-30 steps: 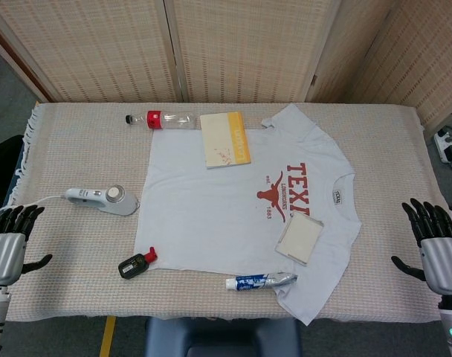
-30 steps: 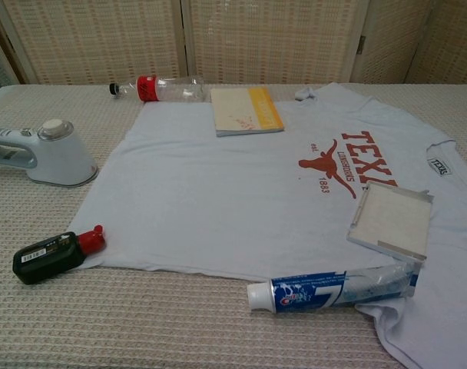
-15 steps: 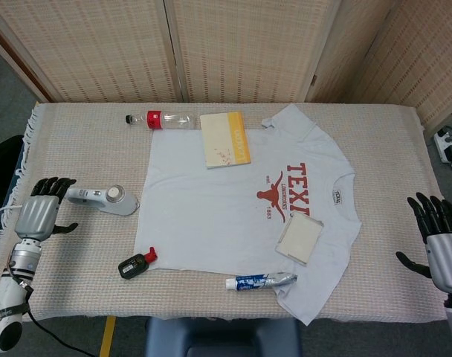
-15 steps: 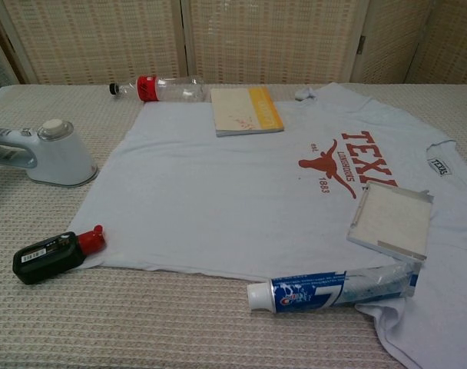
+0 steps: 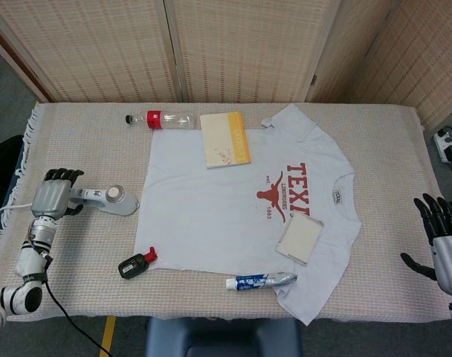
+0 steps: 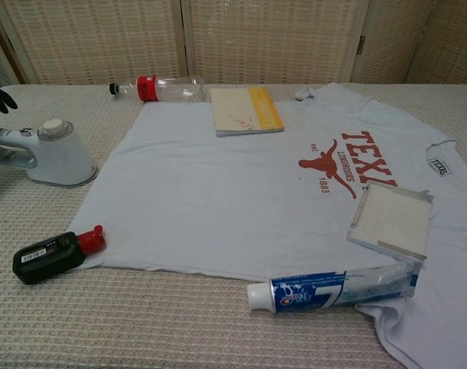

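A white hand-held steamer [image 5: 108, 198] [image 6: 54, 154] lies on the table's left side, handle pointing left. My left hand [image 5: 53, 195] is at the end of that handle: its dark fingers [image 6: 0, 97] hover above the handle and do not close on it. My right hand [image 5: 443, 242] hangs past the table's right front corner, fingers spread, holding nothing. A pale T-shirt [image 5: 211, 208] [image 6: 218, 184] with a red Texas longhorn print is spread flat across the middle.
On the shirt lie a yellow-and-cream book [image 5: 224, 139], a flat white square box [image 5: 299, 239] and a toothpaste tube [image 5: 259, 282]. A red-labelled bottle [image 5: 163, 119] lies at the back. A small black bottle with a red cap [image 5: 135, 265] lies front left. Beige cloth [image 5: 77, 134] covers the table.
My left hand moved from the table's front left edge forward and right to the steamer's handle. My right hand barely moved. The objects stayed put.
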Robot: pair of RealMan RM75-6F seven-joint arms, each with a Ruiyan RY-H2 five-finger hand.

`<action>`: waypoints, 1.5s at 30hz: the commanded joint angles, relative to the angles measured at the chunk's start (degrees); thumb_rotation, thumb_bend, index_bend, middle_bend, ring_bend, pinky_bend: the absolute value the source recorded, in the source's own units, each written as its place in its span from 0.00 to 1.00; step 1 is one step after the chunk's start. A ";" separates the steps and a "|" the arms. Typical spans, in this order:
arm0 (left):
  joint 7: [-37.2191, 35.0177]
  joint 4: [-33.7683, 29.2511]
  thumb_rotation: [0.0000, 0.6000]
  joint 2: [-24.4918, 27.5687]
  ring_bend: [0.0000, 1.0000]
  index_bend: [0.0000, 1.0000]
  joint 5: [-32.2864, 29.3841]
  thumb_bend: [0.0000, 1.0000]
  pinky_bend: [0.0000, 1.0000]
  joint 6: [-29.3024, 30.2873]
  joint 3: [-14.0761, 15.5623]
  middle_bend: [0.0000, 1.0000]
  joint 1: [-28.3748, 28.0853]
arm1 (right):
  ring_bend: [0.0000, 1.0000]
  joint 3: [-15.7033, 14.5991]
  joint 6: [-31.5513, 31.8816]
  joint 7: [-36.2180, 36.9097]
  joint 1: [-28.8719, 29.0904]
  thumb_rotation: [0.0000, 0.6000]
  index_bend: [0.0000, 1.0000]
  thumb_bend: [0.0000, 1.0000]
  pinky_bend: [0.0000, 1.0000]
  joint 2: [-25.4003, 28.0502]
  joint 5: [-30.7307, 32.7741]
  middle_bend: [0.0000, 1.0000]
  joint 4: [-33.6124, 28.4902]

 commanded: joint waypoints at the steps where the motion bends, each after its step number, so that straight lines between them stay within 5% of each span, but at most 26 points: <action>1: -0.12 2.08 1.00 -1.39 0.18 0.25 -0.17 0.27 0.17 -0.83 0.49 0.28 -0.91 | 0.00 -0.01 -0.11 -0.07 -0.02 1.00 0.00 0.01 0.05 -0.09 0.11 0.03 0.00; 15: -4.09 13.82 1.00 -8.02 0.27 0.35 0.40 0.31 0.21 -4.34 0.84 0.38 -4.54 | 0.00 0.13 -1.03 -1.14 0.08 1.00 0.00 0.01 0.06 -0.53 1.39 0.03 -0.37; 25: -12.19 21.76 1.00 -13.53 0.40 0.48 3.25 0.32 0.33 -5.18 1.51 0.55 -6.42 | 0.00 -0.13 -3.98 -2.26 0.90 1.00 0.00 0.01 0.06 -0.81 3.26 0.03 -1.30; 36: -23.97 29.84 1.00 -18.88 0.72 0.78 6.68 0.32 0.59 -3.77 2.06 0.85 -7.79 | 0.00 -1.03 -10.63 -1.85 3.07 1.00 0.00 0.01 0.05 -0.57 5.87 0.03 -1.38; 45: -34.07 33.26 1.00 -19.97 0.87 0.92 8.82 0.33 0.63 2.21 1.94 1.00 -6.68 | 0.00 -2.91 -21.63 0.13 8.71 1.00 0.00 0.01 0.06 -0.81 4.25 0.03 -0.82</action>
